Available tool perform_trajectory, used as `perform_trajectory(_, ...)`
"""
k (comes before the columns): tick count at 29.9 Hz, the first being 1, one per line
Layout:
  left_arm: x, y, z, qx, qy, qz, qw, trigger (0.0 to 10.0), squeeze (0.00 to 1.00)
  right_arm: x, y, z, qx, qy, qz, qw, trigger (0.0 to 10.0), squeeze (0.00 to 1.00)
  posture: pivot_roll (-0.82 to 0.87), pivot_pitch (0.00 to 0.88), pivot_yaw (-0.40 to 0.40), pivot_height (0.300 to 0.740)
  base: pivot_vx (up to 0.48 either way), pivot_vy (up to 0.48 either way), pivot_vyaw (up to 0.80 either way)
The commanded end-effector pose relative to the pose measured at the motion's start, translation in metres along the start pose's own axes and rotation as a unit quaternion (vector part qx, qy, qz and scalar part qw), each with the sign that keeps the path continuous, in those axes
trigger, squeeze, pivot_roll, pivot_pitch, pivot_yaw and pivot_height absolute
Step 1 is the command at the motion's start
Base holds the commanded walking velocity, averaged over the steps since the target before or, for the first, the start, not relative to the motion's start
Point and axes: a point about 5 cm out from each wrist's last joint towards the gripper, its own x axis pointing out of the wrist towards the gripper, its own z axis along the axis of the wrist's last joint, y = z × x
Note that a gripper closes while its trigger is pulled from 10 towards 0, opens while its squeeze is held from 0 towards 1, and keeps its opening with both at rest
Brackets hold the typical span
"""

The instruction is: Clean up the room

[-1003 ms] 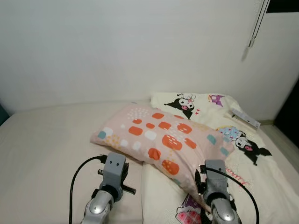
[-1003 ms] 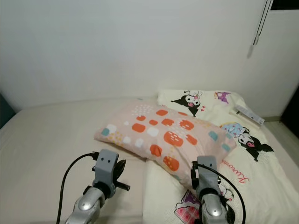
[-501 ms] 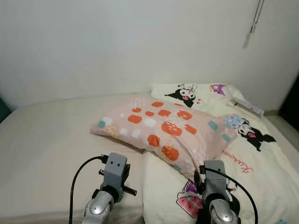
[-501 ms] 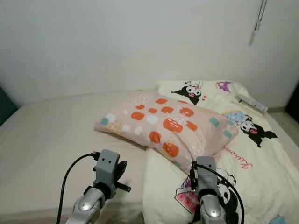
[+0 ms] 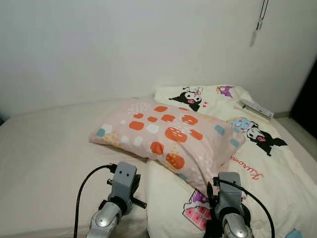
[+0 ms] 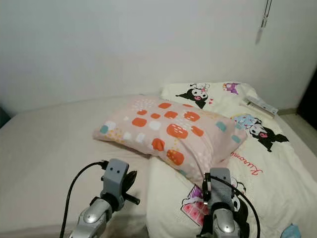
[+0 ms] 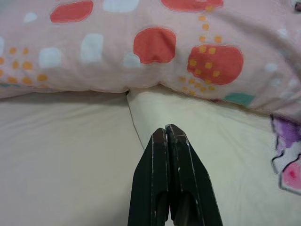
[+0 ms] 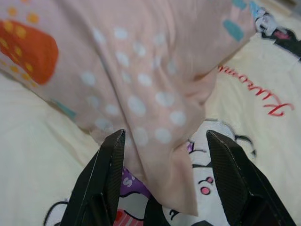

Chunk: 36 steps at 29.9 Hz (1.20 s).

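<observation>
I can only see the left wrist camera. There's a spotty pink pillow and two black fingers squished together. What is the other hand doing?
Observer: The right gripper has its fingers wide open, with the pillow's near corner hanging between them.
Operator: Is the pillow on a bed?
Observer: Yes. It lies partly on the plain mattress and partly on a cream blanket with cartoon characters.
Operator: Is there anything else on the bed?
Observer: A long white box lies on the blanket's far edge, near the wall.
</observation>
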Motion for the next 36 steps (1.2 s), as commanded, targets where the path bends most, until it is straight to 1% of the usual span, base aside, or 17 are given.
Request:
perform_trajectory(1, -0.006, 0.004, -0.008, 0.004, 0.022, 0.002, 1.0, 10.0, 0.0, -0.003, 0.003, -0.005, 0.007, 0.011, 0.003, 1.0, 10.0, 0.0, -0.01, 0.087, 0.077, 0.612, 0.0, 0.0, 0.0)
perform_trajectory(21, -0.008, 0.002, -0.01, 0.003, 0.03, -0.006, 1.0, 10.0, 0.0, -0.003, 0.004, -0.006, 0.006, 0.015, 0.008, 1.0, 10.0, 0.0, -0.01, 0.086, 0.076, 0.612, 0.0, 0.0, 0.0)
perform_trajectory(23, -0.007, 0.004, -0.011, 0.005, 0.033, -0.006, 0.999, 10.0, 0.0, -0.001, 0.003, -0.004, -0.007, 0.017, 0.005, 1.0, 10.0, 0.0, -0.01, 0.089, 0.079, 0.612, 0.0, 0.0, 0.0)
perform_trajectory(24, -0.006, 0.006, -0.011, 0.006, 0.033, -0.002, 0.999, 10.0, 0.0, 0.001, 0.002, -0.002, -0.022, 0.011, 0.007, 1.0, 10.0, 0.0, -0.01, 0.089, 0.079, 0.612, 0.0, 0.0, 0.0)
perform_trajectory(25, -0.006, 0.006, -0.011, 0.006, 0.033, -0.002, 0.999, 10.0, 0.0, 0.001, 0.002, -0.002, -0.022, 0.011, 0.007, 1.0, 10.0, 0.0, -0.01, 0.089, 0.079, 0.612, 0.0, 0.0, 0.0)
perform_trajectory(26, -0.004, 0.012, -0.01, 0.006, 0.031, 0.012, 0.999, 10.0, 0.0, 0.007, 0.006, 0.012, -0.06, -0.024, 0.037, 0.997, 10.0, 1.0, -0.02, 0.093, 0.079, 0.612, 0.0, 0.0, 0.0)
perform_trajectory(27, -0.004, 0.012, -0.01, 0.006, 0.031, 0.012, 0.999, 10.0, 0.0, 0.007, 0.006, 0.012, -0.06, -0.024, 0.037, 0.997, 10.0, 1.0, -0.02, 0.093, 0.079, 0.612, 0.0, 0.0, 0.0)
perform_trajectory(29, -0.002, 0.018, -0.007, 0.007, 0.026, 0.022, 0.999, 10.0, 0.0, 0.013, 0.01, 0.021, -0.059, -0.041, 0.063, 0.995, 10.0, 1.0, -0.02, 0.1, 0.071, 0.612, 0.0, 0.0, 0.0)
perform_trajectory(32, 0.0, 0.021, -0.004, 0.008, 0.019, 0.025, 0.999, 10.0, 0.0, 0.019, 0.011, 0.026, -0.054, -0.042, 0.081, 0.994, 10.0, 1.0, -0.01, 0.113, 0.061, 0.612, 0.0, 0.0, 0.0)
perform_trajectory(35, 0.001, 0.025, 0.002, 0.007, 0.01, 0.031, 0.999, 10.0, 0.0, 0.029, 0.013, 0.032, -0.069, -0.044, 0.112, 0.99, 10.0, 1.0, -0.01, 0.134, 0.051, 0.612, 0.0, 0.0, 0.0)
perform_trajectory(36, 0.001, 0.025, 0.002, 0.007, 0.01, 0.031, 0.999, 10.0, 0.0, 0.029, 0.013, 0.032, -0.069, -0.044, 0.112, 0.99, 10.0, 1.0, -0.01, 0.134, 0.051, 0.612, 0.0, 0.0, 0.0)
